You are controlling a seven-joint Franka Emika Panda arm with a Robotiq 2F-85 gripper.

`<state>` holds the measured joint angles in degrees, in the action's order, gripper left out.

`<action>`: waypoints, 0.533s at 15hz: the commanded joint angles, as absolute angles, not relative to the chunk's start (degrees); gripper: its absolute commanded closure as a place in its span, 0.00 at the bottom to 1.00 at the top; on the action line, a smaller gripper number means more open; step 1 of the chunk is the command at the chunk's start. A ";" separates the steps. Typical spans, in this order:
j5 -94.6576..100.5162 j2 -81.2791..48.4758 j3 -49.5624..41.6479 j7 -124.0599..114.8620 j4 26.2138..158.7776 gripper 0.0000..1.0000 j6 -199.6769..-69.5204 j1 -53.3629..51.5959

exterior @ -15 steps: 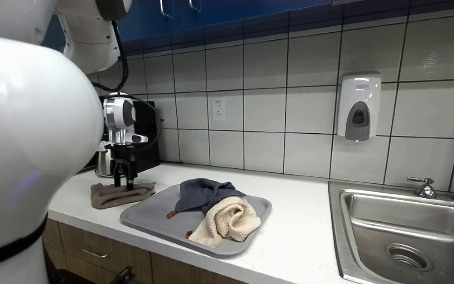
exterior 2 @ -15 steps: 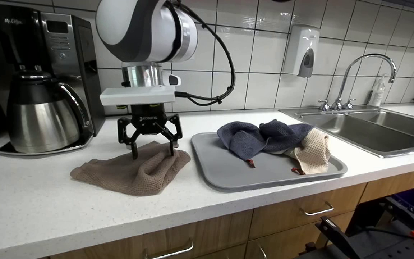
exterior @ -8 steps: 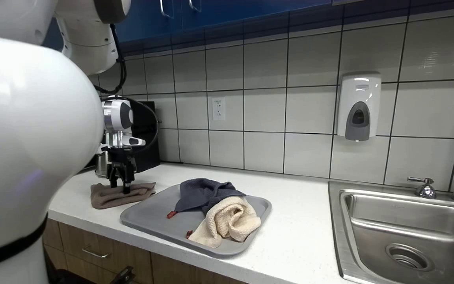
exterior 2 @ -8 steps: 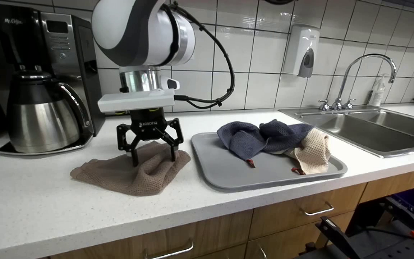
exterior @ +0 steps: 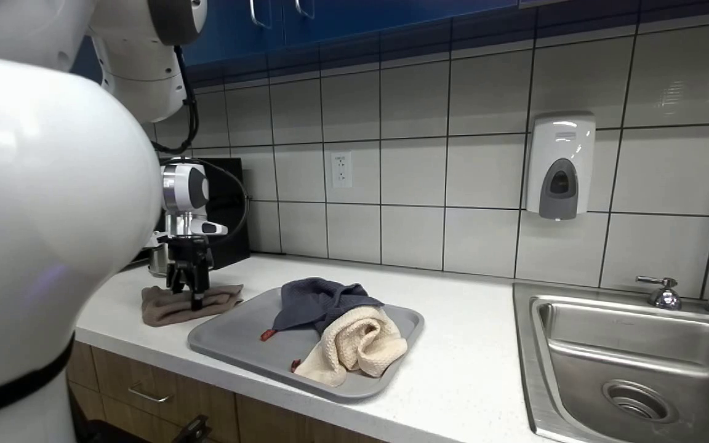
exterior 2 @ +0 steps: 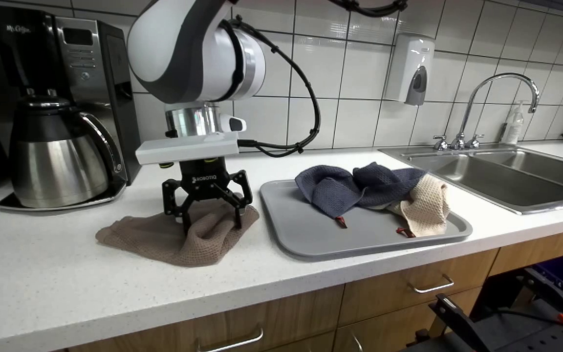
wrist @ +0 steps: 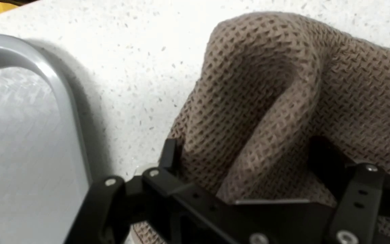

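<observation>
Straddling a soft raised fold, the black two-fingered gripper stands spread, gripping nothing, over the brown waffle-weave cloth at lower left in an exterior view; squeezing low and evenly would gather the fold securely.

Gripper downward; jaws apart

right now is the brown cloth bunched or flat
Partly bunched: in the wrist view the brown cloth loops into a raised fold between the fingers of the open claw.
</observation>
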<state>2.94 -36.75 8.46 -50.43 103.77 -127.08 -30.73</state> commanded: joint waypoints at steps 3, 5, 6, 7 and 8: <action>2.49 -35.99 8.69 -51.52 103.68 0.26 -126.57 -30.78; 2.52 -35.94 8.70 -51.54 103.61 0.42 -126.62 -30.83; 2.53 -35.88 8.73 -51.52 103.60 0.49 -126.61 -30.85; 2.51 -35.76 8.77 -51.51 103.65 0.58 -126.65 -30.86; 2.54 -35.50 8.81 -51.49 103.71 0.65 -126.70 -30.89</action>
